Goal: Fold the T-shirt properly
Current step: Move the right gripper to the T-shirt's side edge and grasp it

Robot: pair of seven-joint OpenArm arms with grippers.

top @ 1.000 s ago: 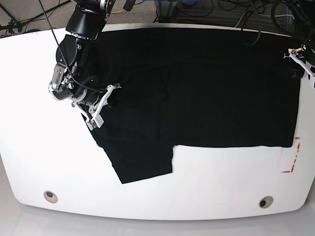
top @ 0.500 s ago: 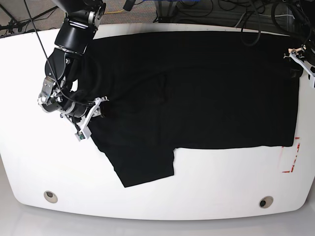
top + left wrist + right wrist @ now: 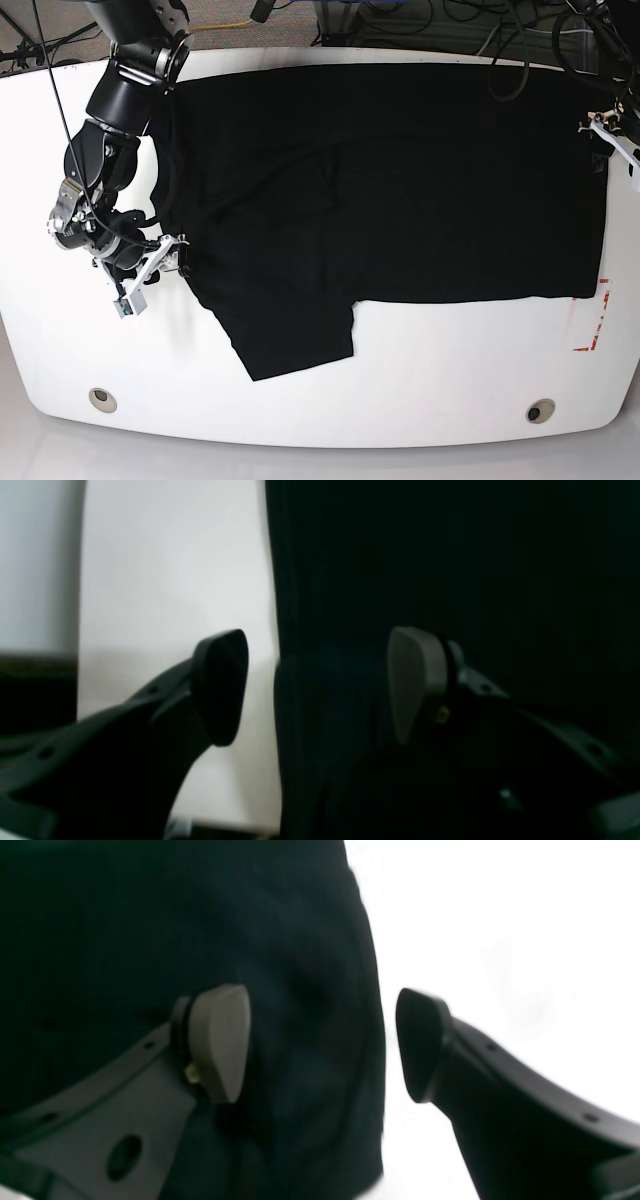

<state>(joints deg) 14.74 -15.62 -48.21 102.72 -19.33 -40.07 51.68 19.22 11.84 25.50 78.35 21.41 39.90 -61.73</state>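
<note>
Black T-shirt lies spread flat on white desk for folding; right gripper jaws released, straddling its edge; left gripper jaws likewise apart over opposite edge, holding nothing.

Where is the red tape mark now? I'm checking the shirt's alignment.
In the base view, the red tape mark sits near the white table's right edge, just below the black cloth T-shirt's lower right corner.
</note>
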